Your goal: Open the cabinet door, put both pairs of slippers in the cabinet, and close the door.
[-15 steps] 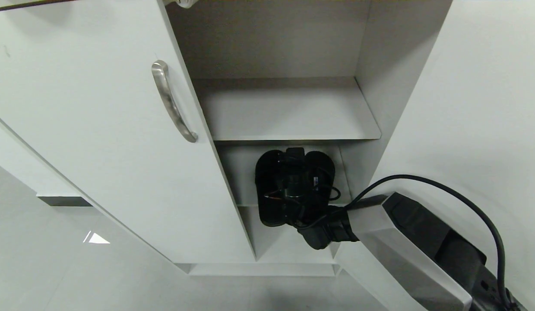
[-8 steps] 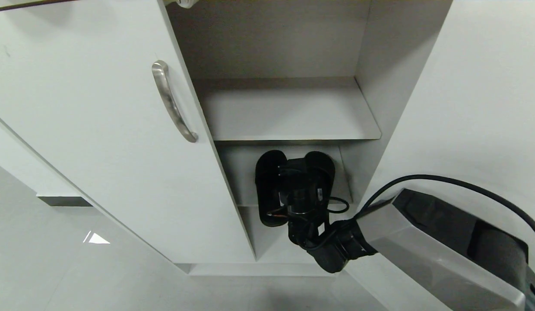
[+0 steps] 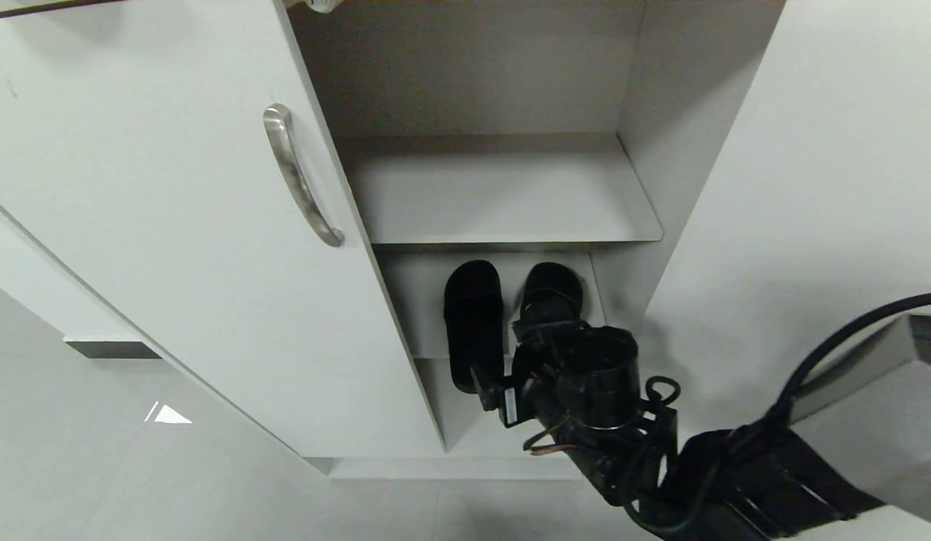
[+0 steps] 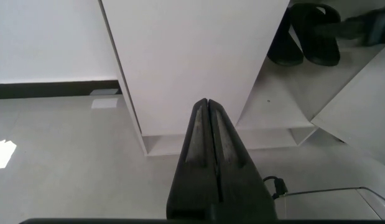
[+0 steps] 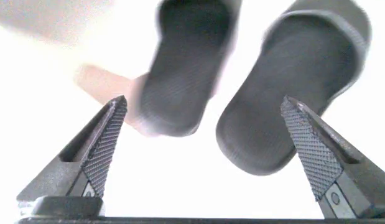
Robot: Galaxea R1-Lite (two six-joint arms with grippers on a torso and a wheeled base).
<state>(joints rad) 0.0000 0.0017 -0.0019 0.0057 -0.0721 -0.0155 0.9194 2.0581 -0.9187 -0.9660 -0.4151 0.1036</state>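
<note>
Right arm sits low in front of the cabinet [image 3: 638, 98], with the right gripper [image 3: 542, 330] aimed into the lower shelf [image 3: 420, 300]. Its fingers are spread wide and grasp nothing. The black slippers [image 3: 474, 323] lie side by side on that shelf just ahead of the fingertips, seemingly clear of both pads. They are matte, with a ribbed texture [image 5: 189, 74]. A small white label [image 3: 510, 406] on the wrist is too small to read. The left gripper [image 4: 208, 109] is clenched on nothing and points roughly level toward the open cabinet door [image 3: 172, 225].
</note>
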